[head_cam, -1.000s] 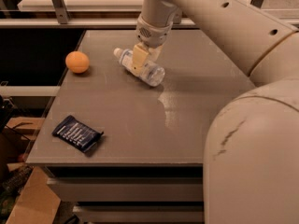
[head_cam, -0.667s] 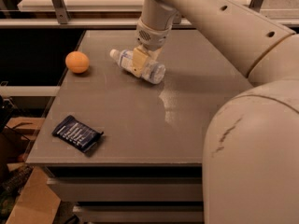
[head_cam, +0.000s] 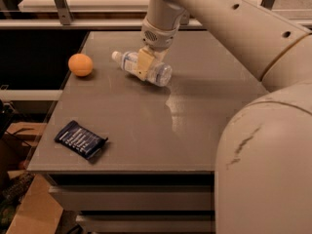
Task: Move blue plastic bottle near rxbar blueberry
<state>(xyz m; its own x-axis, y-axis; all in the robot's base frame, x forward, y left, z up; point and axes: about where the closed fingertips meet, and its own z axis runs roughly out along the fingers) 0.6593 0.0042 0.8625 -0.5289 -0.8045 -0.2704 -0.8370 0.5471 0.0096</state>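
The gripper (head_cam: pixel 145 66) is found at the far middle of the smooth grey table (head_cam: pixel 204 116), closed across the middle of the blue plastic bottle (head_cam: pixel 159 73). The near tan finger (head_cam: pixel 144 61) is seen; the other is partly hidden behind the bottle, and the label is partly covered. Whether the bottle rests on the surface cannot be determined. It is held lying, white cap to the left, clear base to the right. The rxbar blueberry (head_cam: pixel 80 139), flat in a dark wrapper with unreadable white text, is noted near the near-left corner, well apart. A round orange (head_cam: pixel 80 65) is noted left of the cap. The near right is blocked by the scuffed cream robot body (head_cam: pixel 268 174), cut off by the frame.
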